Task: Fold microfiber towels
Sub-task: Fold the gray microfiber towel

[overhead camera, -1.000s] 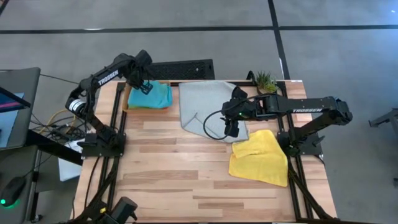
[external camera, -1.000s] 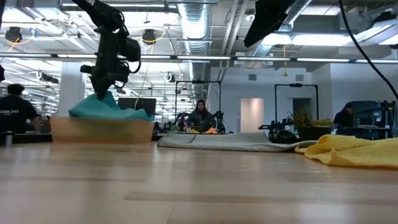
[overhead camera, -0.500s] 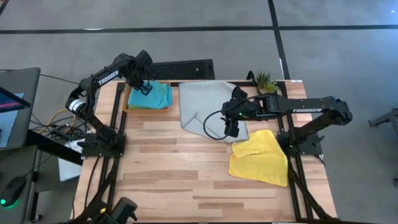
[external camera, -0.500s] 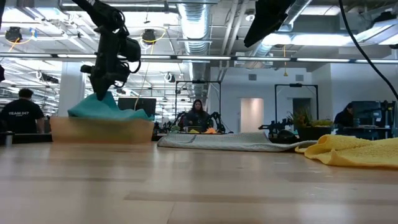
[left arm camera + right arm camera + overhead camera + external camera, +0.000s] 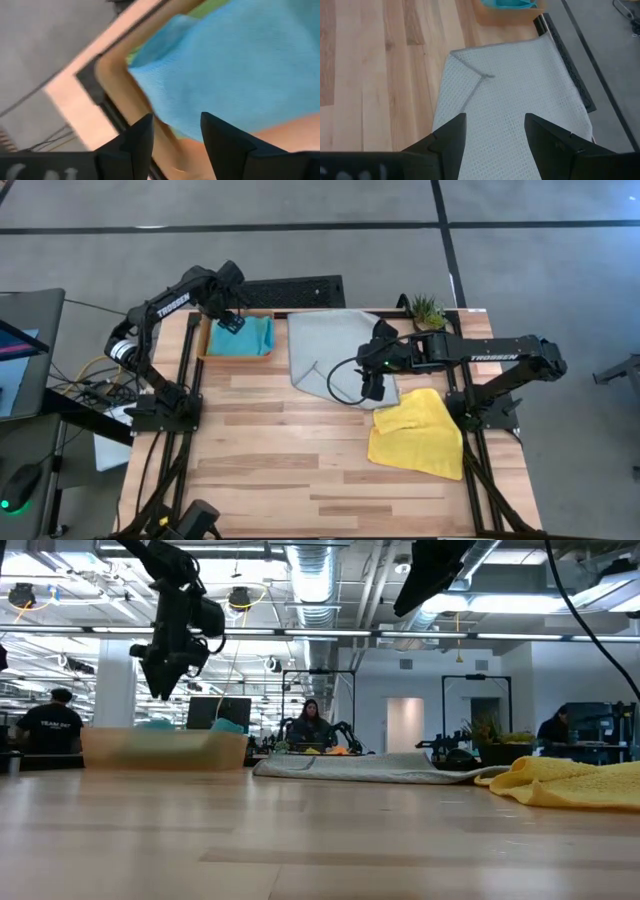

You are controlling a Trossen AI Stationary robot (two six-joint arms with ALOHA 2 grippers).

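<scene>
Left hand (image 5: 233, 322) hovering just above the blue towel (image 5: 250, 335), fingers spread apart and holding nothing. Directly below this hand, blue towel lying in the orange tray (image 5: 207, 352), at the far left corner of the tabletop (image 5: 270, 450). Under the blue towel, a strip of lime green towel (image 5: 207, 9) visible in the left wrist view, at the edge of the blue one. In the same view both dark fingers (image 5: 135, 137) seen with an open gap between them, blue cloth and tray wall beyond. In the low view this hand (image 5: 165, 675) hanging clear above the tray (image 5: 165, 748), only small bits of blue cloth (image 5: 228, 725) showing over the tray's rim.

Right hand (image 5: 372, 388) held over the near edge of the grey towel (image 5: 330, 350), fingers wide open, nothing between them. Grey towel spread flat below and ahead of this hand, one corner folded over, seen well in the right wrist view (image 5: 520, 95). The fingertips do not touch the cloth. Just beside the right hand, toward the near side of the tabletop, yellow towel (image 5: 418, 435) lying crumpled, its edge touching or almost touching the grey one.

Behind the right hand, at the far edge, a small green plant (image 5: 427, 310). In the low view, persons (image 5: 48, 725) in the room beyond, well apart from both hands.
</scene>
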